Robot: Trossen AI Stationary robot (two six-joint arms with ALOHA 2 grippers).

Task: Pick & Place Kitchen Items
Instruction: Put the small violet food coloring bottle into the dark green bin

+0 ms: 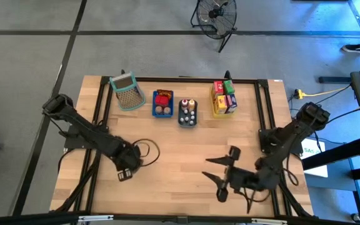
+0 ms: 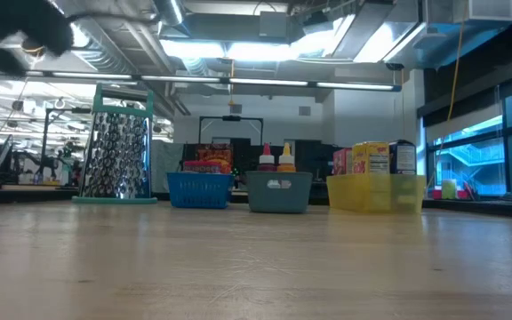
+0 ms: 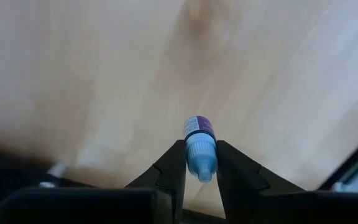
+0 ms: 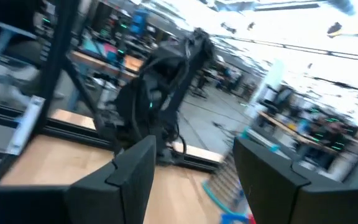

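Near the front-left part of the pale wooden table (image 1: 180,156), the left gripper (image 1: 125,174) is clamped on a tiny dropper bottle with a light blue cap and a purple-banded label (image 3: 199,149). Both dark fingers (image 3: 173,171) press against the cap end, and the labelled body pokes forward beyond the tips. From the overhead view the bottle itself is too small to make out, so whether it rests on the wood or hangs just above it is hard to say.

A bottle this small should be very light and stiff, but its smooth round plastic is likely slippery. A grip on the tapered cap could let it swivel or squirt out, so a hold lower on the straight body would probably be safer.

Along the far edge sit a blue rectangular tray (image 1: 162,104), a grey rectangular tray (image 1: 187,113) with small white-capped bottles, and a yellow rectangular tray (image 1: 223,99) of cartons, beside a metal box grater with a teal-green base and handle (image 1: 125,91).

At the front right, the right gripper (image 1: 220,176) waits with its fingers apart, holding nothing.
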